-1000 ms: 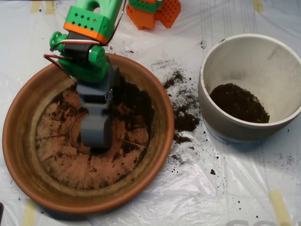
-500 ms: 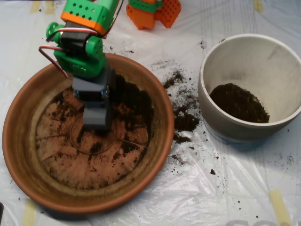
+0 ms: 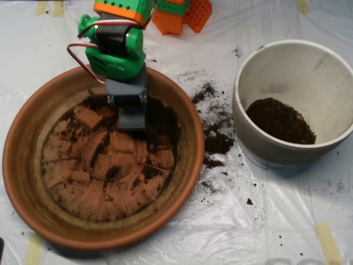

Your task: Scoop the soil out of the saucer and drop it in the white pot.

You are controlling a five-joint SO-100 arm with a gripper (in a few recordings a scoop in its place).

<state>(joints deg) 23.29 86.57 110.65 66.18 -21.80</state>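
Mostly the soil (image 3: 157, 124) I see sits as a dark patch against the upper right inner wall of the saucer (image 3: 33, 182), with thin crumbs across its floor. My scoop (image 3: 131, 113) hangs over the upper part of the saucer, at the left edge of that patch; whether its jaws are parted, I cannot tell. More soil lies in the white pot (image 3: 251, 138), right of the saucer. Spilled crumbs dot the plastic-covered desk (image 3: 237, 232) between them.
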